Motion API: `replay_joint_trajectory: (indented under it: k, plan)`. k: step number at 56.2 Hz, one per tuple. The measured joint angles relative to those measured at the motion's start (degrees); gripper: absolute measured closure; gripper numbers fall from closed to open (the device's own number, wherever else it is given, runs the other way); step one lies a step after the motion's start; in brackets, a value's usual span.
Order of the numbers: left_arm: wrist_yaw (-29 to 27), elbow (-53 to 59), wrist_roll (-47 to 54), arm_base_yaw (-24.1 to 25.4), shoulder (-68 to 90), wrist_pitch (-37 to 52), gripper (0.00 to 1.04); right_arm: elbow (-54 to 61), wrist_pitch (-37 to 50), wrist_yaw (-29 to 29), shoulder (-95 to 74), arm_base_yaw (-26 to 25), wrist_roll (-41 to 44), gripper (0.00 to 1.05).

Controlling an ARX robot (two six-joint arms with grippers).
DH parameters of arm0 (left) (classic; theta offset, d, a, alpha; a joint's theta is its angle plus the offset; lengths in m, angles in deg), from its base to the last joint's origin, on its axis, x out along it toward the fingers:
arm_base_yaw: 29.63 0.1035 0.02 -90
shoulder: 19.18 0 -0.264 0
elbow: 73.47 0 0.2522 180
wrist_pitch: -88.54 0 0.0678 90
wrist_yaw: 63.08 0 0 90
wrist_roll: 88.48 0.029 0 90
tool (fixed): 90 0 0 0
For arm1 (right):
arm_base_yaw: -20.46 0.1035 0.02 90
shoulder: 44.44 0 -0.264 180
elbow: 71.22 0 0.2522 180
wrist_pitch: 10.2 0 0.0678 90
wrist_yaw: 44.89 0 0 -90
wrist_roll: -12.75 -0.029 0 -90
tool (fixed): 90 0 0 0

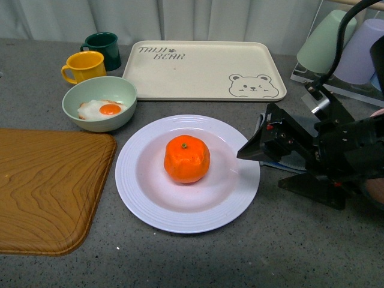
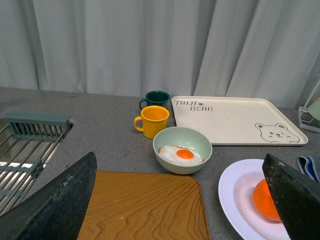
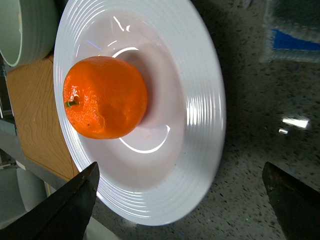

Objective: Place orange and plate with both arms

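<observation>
The plate (image 1: 150, 204) lies flat on the grey counter (image 1: 288, 252), open side up. It sits straight ahead of my right pincer (image 1: 253, 141), with its ridged rim right at the tip of the forward finger. I cannot tell whether that tip touches the rim or stops just short. Being round, the plate has no long axis and points nowhere in particular; only its up-facing well matters. The right pincer hangs low at rim height with its fingers spread wide and nothing between them. In the right wrist view the near part of the plate falls within the gap between those fingers. I judge this the natural stance for working the rim edge-on, since a deep plate offers no other purchase. My left pincer (image 2: 179, 156) is released too and carries nothing. It is well apart from the plate, which lies off to one side and is partly hidden behind one finger, while the wooden board (image 2: 145, 205) lies directly ahead. The orange (image 1: 186, 158) rests in the middle of the plate's well, further out from the right pincer's tips than the rim and touched by neither arm. I reckon the dished floor is what keeps it from rolling. It looks slightly squat, its short axis upright, and the green stem mark (image 1: 185, 145) faces up.
</observation>
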Motion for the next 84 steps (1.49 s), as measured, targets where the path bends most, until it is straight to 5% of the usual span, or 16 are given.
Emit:
replay_joint_trajectory:
  k: [34, 58, 68, 84]
  plan:
    - [0.0, 0.0, 0.0, 0.0, 0.0, 0.0, 0.07, -7.5, 7.1, -3.7, -12.1, 1.5, -16.9, 0.10]
    - [0.0, 0.0, 0.0, 0.0, 0.0, 0.0, 0.07, -9.7, 2.8, -3.1, -14.9, 1.1, -19.6, 0.88]
    - [0.0, 0.0, 0.0, 0.0, 0.0, 0.0, 0.07, -10.4, 3.0, -5.0, -13.6, 0.8, -18.4, 1.00]
    - [0.0, 0.0, 0.0, 0.0, 0.0, 0.0, 0.07, -7.9, 10.3, -4.6, -13.3, 0.5, -17.3, 1.01]
